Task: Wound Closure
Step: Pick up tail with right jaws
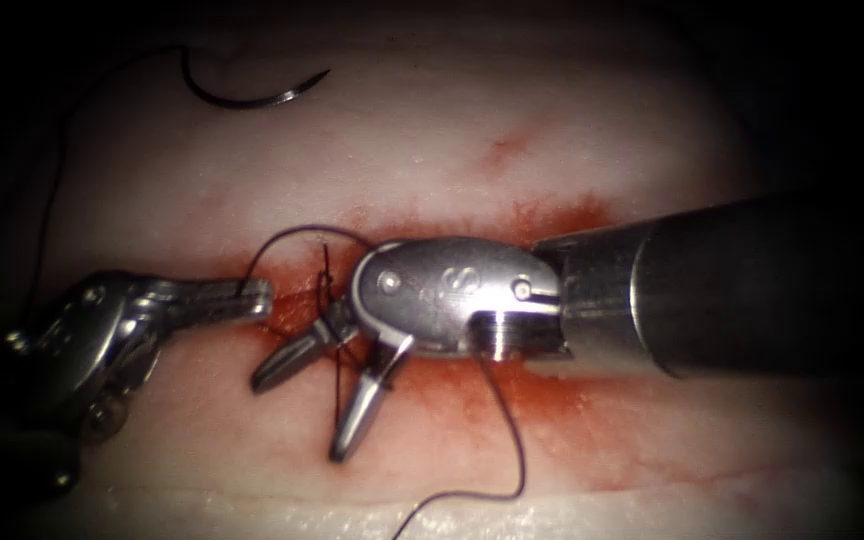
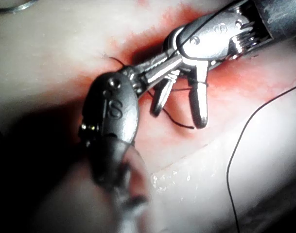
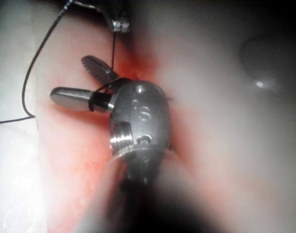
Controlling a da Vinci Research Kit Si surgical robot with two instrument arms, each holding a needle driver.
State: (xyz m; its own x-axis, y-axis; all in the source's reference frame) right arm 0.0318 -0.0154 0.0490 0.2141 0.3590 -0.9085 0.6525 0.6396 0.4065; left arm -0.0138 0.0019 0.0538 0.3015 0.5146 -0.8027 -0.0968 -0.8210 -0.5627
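Note:
The curved needle (image 1: 252,98) lies free on the tissue (image 1: 592,150) at the upper left, away from the cut (image 1: 324,292), and neither tool holds it. Its thread (image 1: 52,190) trails down the left side. My left tool (image 1: 260,298) comes in from the left of the cut, its jaws shut on a thread loop (image 1: 297,233) that arcs over to the right tool. My right tool (image 1: 297,420) stands over the cut with its jaws open and thread wrapped around them. The same open jaws show in the left wrist view (image 2: 179,114) and the right wrist view (image 3: 70,77).
Red fluid (image 1: 552,215) stains the tissue along the cut and under the right tool's shaft (image 1: 752,285). A free strand of thread (image 1: 512,440) curves down toward the tissue's near edge. Short dark thread ends (image 1: 328,262) stick up at the cut.

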